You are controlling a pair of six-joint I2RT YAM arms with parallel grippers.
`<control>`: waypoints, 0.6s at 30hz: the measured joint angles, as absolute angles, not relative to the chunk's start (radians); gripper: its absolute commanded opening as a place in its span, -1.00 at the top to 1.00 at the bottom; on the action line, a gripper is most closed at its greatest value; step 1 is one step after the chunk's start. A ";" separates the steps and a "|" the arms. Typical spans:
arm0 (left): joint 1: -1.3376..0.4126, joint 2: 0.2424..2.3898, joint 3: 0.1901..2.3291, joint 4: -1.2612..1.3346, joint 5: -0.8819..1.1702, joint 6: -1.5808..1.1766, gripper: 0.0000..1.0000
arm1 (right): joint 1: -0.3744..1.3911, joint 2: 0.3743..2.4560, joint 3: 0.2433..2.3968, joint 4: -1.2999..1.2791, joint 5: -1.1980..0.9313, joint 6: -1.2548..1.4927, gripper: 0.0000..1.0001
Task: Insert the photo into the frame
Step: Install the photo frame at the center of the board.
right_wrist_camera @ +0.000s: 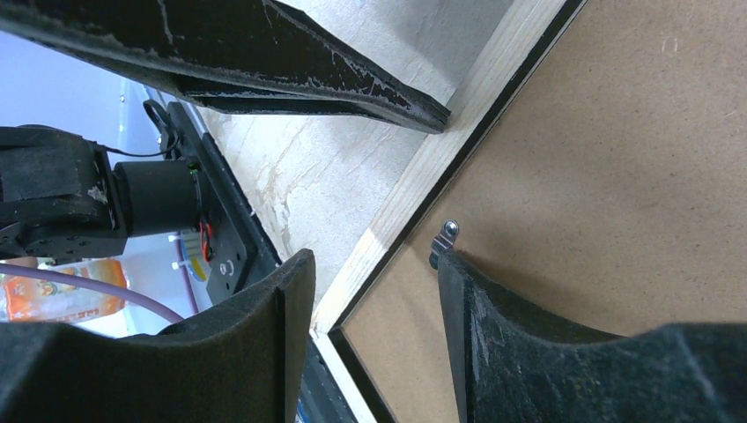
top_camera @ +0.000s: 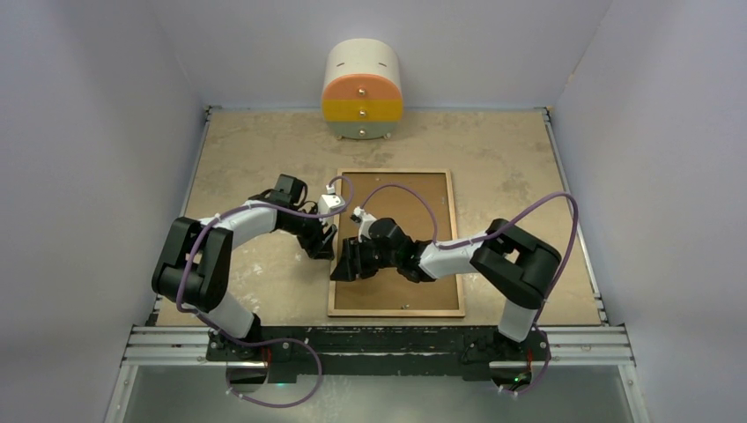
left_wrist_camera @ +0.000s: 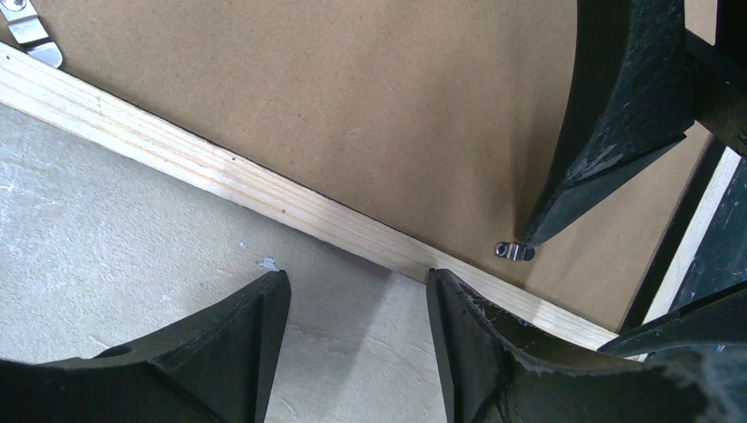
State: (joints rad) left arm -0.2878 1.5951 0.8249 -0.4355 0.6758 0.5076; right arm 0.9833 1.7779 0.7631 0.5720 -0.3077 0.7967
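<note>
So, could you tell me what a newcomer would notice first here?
The frame lies back-up in the middle, a brown board filling it. The left gripper and right gripper, both open, crowd its left edge, by a small metal tab. An orange-and-yellow drawer unit stands at the back.

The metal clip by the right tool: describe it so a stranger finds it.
The frame lies back up, holding a brown board. At the board's left edge sits a tiny silver clip; unlike the other clip, a right tool fingertip meets it.
</note>
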 measured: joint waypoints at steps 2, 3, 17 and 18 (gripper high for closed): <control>-0.288 1.595 0.825 -0.435 0.676 0.508 -0.22 | 0.984 1.778 0.763 0.572 -0.308 0.797 -0.11; -0.288 1.596 0.826 -0.436 0.676 0.508 -0.22 | 0.984 1.778 0.763 0.572 -0.307 0.797 -0.10; -0.288 1.601 0.830 -0.438 0.676 0.509 -0.18 | 0.984 1.808 0.764 0.627 -0.305 0.855 -0.04; -0.288 1.601 0.830 -0.440 0.676 0.510 -0.17 | 0.985 1.810 0.764 0.631 -0.304 0.858 -0.04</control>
